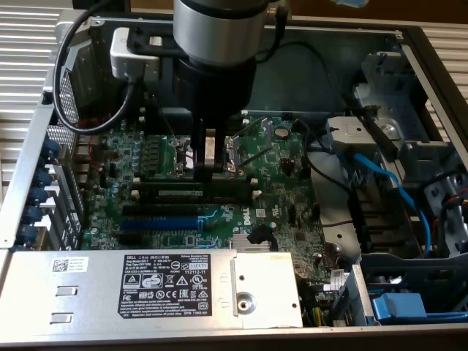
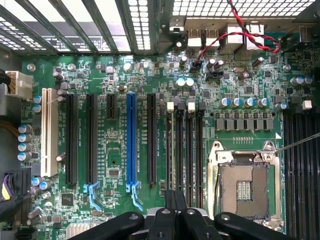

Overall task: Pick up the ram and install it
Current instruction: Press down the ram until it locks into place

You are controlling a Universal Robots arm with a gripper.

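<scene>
Open PC case (image 1: pixel 29 146), green motherboard (image 1: pixel 281 157) inside; we see gripper (image 1: pixel 210 170) fully closed, pressing ram (image 1: pixel 191 192) seated in slot.

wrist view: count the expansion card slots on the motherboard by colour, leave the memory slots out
white expansion slot: 1
blue expansion slot: 1
long black expansion slots: 3
short black expansion slot: 1
total: 6
</scene>
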